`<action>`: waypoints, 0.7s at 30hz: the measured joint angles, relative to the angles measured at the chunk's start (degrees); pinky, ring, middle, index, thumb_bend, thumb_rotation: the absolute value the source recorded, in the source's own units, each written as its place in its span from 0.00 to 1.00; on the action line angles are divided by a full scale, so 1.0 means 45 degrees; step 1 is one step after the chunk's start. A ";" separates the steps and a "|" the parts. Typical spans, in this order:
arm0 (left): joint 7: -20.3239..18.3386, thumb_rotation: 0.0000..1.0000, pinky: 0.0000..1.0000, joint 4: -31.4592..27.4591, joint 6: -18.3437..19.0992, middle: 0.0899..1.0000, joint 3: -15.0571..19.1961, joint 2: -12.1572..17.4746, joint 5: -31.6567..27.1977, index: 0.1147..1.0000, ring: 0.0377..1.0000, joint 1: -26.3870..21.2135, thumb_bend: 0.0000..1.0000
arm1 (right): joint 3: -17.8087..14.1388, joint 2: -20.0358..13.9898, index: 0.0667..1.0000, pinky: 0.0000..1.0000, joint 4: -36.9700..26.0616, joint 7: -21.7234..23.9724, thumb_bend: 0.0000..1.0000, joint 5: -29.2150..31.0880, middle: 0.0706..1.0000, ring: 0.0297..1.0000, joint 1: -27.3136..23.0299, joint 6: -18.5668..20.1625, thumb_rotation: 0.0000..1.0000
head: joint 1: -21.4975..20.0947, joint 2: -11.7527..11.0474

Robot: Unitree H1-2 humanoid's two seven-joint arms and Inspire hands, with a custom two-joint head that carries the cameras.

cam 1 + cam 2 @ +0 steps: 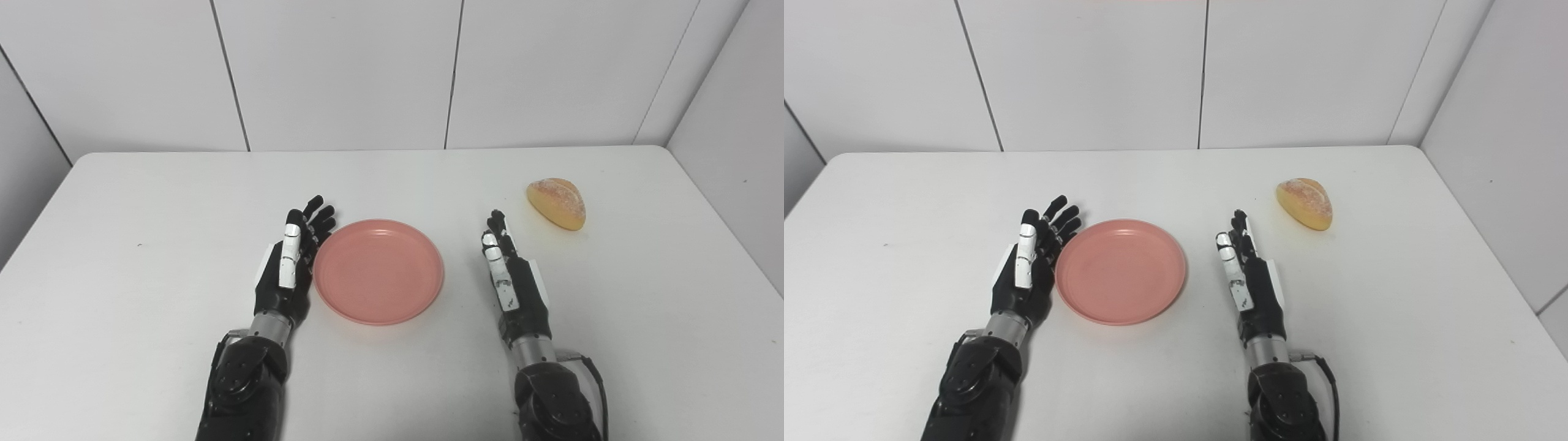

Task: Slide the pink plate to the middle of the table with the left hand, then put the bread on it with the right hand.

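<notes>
A round pink plate (378, 271) lies flat near the middle of the white table (153, 202), with nothing on it. My left hand (291, 264) is open, fingers straight, its palm side against the plate's left rim. My right hand (509, 278) is open too, standing edge-on to the right of the plate, a short gap away from it. A golden bread roll (556, 203) rests on the table at the far right, beyond and a little right of my right fingertips, untouched.
White panelled walls (343, 73) close off the back and the right side. The table's right edge runs well clear of the bread. Bare table surface stretches to the left of my left arm (245, 380) and behind the plate.
</notes>
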 measured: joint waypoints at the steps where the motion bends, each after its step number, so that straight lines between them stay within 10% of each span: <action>1: -0.0011 1.00 1.00 0.0008 -0.0004 0.95 -0.0034 -0.0001 0.0057 0.94 0.97 -0.0001 0.69 | -0.0001 -0.0027 1.00 1.00 0.0026 0.0000 0.71 -0.0003 1.00 1.00 -0.0026 -0.0026 0.94 | 0.0000 -0.0059; 15: 0.0397 1.00 1.00 0.0584 -0.0879 1.00 -0.0041 -0.0350 0.0951 1.00 1.00 -0.0230 0.63 | -0.0291 -0.1521 1.00 0.98 -0.0303 -0.0743 0.72 -0.2444 0.98 0.98 -0.0770 -0.0406 0.98 | 0.0097 -0.0235; 21: 0.0498 1.00 1.00 0.0745 -0.0955 1.00 0.0070 -0.0345 0.0993 1.00 1.00 -0.0355 0.68 | -0.0625 -0.2326 0.97 0.92 -0.0892 -0.0822 0.63 -0.3266 0.95 0.95 -0.1545 -0.0168 0.82 | 0.0078 -0.0274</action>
